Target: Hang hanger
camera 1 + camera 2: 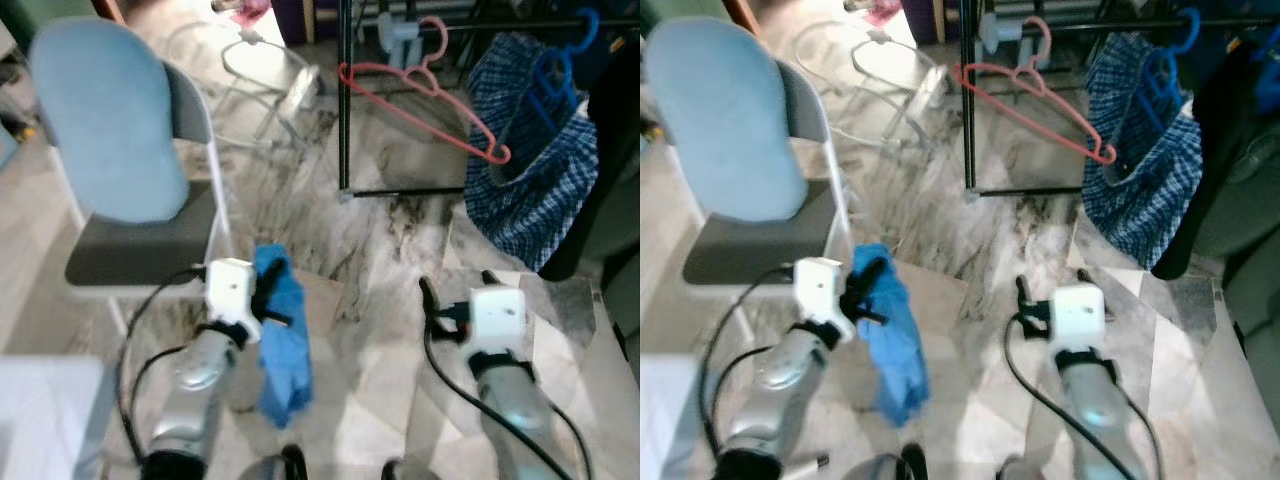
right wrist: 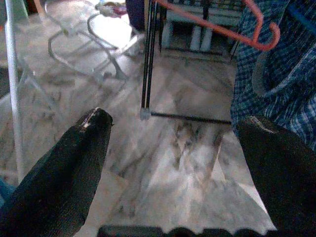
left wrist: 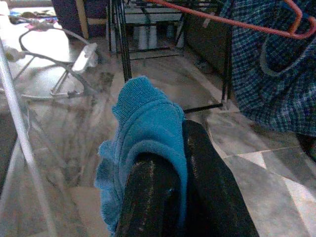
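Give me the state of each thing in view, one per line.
left gripper: shut on blue cloth, which hangs down.
right gripper: open, empty.
pink hanger: hanging on rack rail, bare.
blue hanger: on rail, carrying checked shirt.
chair: upright, light-blue cushion on seat.

Floor point(image 1: 390, 250) polished grey-veined marble tile, glossy. Blue cloth point(image 1: 282, 330) at lower centre soft, fuzzy knit with a ribbed edge, matt, pinched in left gripper point(image 3: 180, 163) whose fingers look matt black, rubbery. Right gripper point(image 2: 173, 163) fingers finely textured black. Chair point(image 1: 120, 130) upper left: grey back with matt light-blue cushion leaning on it, grey seat, white painted metal tube frame. Rack point(image 1: 345, 100) thin black metal bars. Pink hanger point(image 1: 420, 95) smooth plastic. Checked shirt point(image 1: 530, 170) woven cotton-like cloth, upper right
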`<state>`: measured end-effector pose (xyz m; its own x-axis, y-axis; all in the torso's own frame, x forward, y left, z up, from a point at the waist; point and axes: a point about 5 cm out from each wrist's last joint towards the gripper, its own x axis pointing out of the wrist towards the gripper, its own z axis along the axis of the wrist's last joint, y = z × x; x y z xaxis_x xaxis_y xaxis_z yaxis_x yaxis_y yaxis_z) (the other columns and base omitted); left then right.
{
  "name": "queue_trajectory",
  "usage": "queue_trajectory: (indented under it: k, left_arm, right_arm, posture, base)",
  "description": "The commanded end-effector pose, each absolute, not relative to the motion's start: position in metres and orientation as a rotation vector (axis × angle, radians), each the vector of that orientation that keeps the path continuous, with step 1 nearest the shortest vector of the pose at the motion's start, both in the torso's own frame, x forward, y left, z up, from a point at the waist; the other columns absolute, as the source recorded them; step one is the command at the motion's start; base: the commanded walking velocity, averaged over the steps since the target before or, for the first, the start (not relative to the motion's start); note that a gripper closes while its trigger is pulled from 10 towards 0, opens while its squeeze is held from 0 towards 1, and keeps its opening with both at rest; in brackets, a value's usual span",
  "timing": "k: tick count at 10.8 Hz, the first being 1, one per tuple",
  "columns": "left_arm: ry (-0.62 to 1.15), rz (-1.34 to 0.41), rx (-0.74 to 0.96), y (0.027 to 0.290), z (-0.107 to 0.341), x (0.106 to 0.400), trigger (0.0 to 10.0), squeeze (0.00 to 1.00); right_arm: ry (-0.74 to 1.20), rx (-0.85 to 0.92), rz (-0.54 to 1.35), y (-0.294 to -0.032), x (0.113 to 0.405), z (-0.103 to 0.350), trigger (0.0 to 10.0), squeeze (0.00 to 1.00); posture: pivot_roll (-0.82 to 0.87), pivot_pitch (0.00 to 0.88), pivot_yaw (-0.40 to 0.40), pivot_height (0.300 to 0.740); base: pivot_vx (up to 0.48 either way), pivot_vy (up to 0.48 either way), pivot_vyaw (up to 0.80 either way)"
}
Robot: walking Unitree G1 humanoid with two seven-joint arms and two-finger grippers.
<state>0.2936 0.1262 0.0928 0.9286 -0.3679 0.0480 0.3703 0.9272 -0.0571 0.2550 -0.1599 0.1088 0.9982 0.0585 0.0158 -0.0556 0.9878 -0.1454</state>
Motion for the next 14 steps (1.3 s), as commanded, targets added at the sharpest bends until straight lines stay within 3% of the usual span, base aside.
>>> queue_trajectory:
  k: [1, 8, 11, 14]
  left_arm:
    - [-0.057, -0.402, -0.069, 0.12, 0.0954, 0.2934, 10.0, 0.0]
    - [-0.081, -0.405, -0.065, 0.1173, 0.1012, 0.299, 10.0, 0.0]
    - [-0.077, -0.408, -0.069, 0.1158, 0.0993, 0.2982, 10.0, 0.0]
    - [-0.073, -0.428, -0.071, 0.1117, 0.0982, 0.2973, 10.0, 0.0]
  right_arm:
    - [-0.028, -0.154, 0.034, -0.167, 0.2525, 0.1111, 10.0, 0.0]
    - [-0.056, -0.207, 0.046, -0.1668, 0.2551, 0.1158, 10.0, 0.0]
    - [-0.075, -0.209, 0.051, -0.1637, 0.2565, 0.1187, 10.0, 0.0]
    - [-0.09, -0.221, 0.023, -0.1703, 0.2568, 0.121, 10.0, 0.0]
  posture:
    - [-0.18, 0.186, 0.077, 0.74]
    - [-0.18, 0.193, 0.075, 0.74]
    - [-0.18, 0.193, 0.074, 0.74]
    - [-0.18, 0.189, 0.079, 0.74]
  base:
    - [0.311, 0.0, 0.0]
    - [0.364, 0.0, 0.0]
    - [0.434, 0.0, 0.56]
    - [0.43, 0.0, 0.0]
